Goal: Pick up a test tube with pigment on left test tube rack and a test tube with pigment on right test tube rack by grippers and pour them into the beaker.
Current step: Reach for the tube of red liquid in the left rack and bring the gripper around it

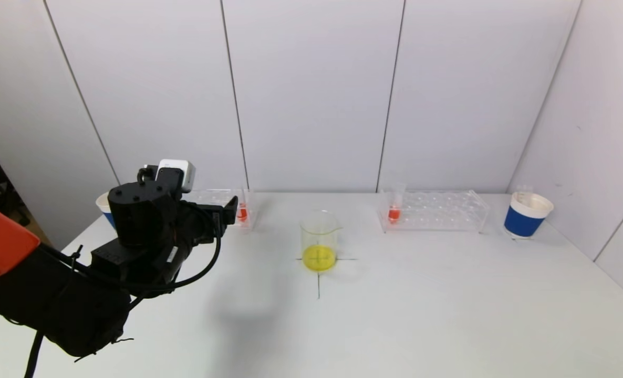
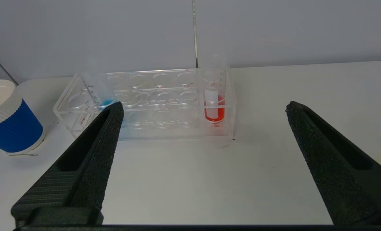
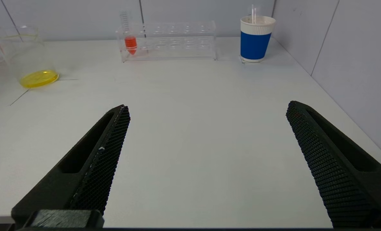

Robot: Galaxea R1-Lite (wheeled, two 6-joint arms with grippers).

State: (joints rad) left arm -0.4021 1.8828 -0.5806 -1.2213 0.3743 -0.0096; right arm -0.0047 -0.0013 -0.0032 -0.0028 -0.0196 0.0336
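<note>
Left gripper [image 2: 203, 109] is spread wide and empty, hanging just short of the left rack [image 2: 145, 106], lined up roughly on the red tube [image 2: 214, 96] standing upright in the end slot nearest the beaker [image 1: 319, 241]. The right gripper [image 3: 206, 112] is also wide open, well back from the right rack [image 3: 168, 40] and its red tube [image 3: 130, 38].

For the left grab I'd centre the tube between the jaws, take it on the clear part above the rack top, then lift straight up so it doesn't snag the slot. Beaker sits between the racks with yellow liquid in it.
</note>
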